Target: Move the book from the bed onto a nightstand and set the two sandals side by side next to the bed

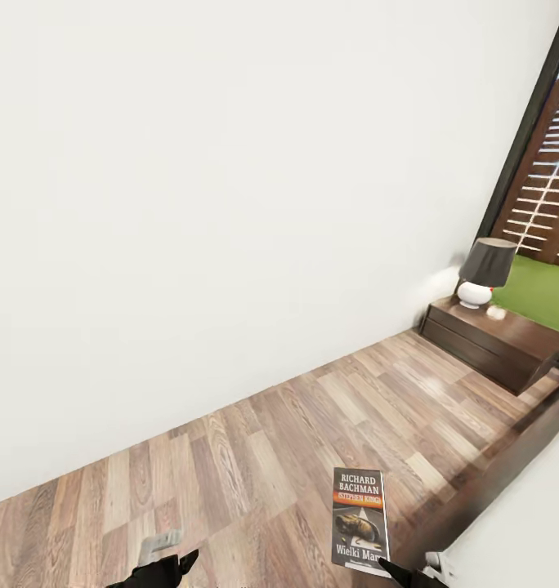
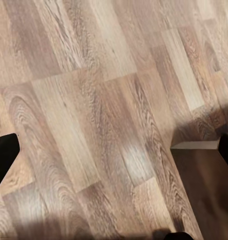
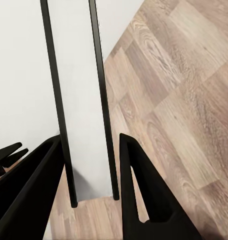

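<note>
- book point(image 1: 359, 521): held upright at the bottom of the head view, above the plank floor point(image 1: 255, 457), cover facing the camera. Off the bed.
- right end effector point(image 1: 406, 574): dark tip touches the book's lower right corner. In the right wrist view the thick book point(image 3: 79, 100) passes edge-on between the two dark fingers point(image 3: 144, 200), which sit close to either face, so it looks clamped on it; actual pad contact is hidden.
- left end effector point(image 1: 167, 563): low in the head view, well apart from the book. Left wrist view shows dark finger tips at the frame edges with only floor between, so spread wide, holding nothing.
- handling, judged: thick, stiff-covered book; glossy cover could slip. Best gripped across the thickness near the spine or mid-edge.
- look: dark grey top with "RICHARD BACHMAN", orange band, dark picture below, white lettering at the foot.
- nightstand point(image 1: 496, 339): dark brown, against the wall by the window, carries a lamp point(image 1: 484, 272). Far from the book.
- bed point(image 1: 525, 523): edge at lower right.
</note>
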Controlling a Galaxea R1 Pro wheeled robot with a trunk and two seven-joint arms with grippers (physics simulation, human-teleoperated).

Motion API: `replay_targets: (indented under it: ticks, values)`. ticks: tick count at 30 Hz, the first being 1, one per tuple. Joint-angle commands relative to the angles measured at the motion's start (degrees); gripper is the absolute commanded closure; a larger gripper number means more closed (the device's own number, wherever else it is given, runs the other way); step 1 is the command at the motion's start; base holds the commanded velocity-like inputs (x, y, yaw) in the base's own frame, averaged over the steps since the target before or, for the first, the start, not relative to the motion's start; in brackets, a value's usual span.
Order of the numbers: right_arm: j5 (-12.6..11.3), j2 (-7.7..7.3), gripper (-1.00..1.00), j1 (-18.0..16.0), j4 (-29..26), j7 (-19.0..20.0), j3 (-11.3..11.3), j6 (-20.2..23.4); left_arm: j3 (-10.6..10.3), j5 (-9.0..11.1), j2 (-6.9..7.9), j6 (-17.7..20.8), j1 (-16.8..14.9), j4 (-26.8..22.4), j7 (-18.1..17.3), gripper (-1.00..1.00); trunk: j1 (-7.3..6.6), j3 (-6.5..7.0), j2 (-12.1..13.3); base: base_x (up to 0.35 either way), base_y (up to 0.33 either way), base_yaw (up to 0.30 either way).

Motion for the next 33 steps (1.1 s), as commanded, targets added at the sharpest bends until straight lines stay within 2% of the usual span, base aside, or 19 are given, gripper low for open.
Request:
replay_targets:
  ticks: [1, 33]
  values:
    - [0.2, 0.00, 1.00, 0.0, 0.0, 0.2, -0.6, 0.2, -0.5, 0.5, 0.00, -0.2, -0.1, 0.1, -0.2, -1.00, 0.00, -0.08, 0.0, 0.000, 0.000, 0.286]
    - [0.2, 0.00, 1.00, 0.0, 0.0, 0.2, -0.6, 0.2, -0.5, 0.4, 0.00, -0.2, -0.1, 0.1, -0.2, -1.00, 0.00, -0.93, 0.0, 0.000, 0.000, 0.284]
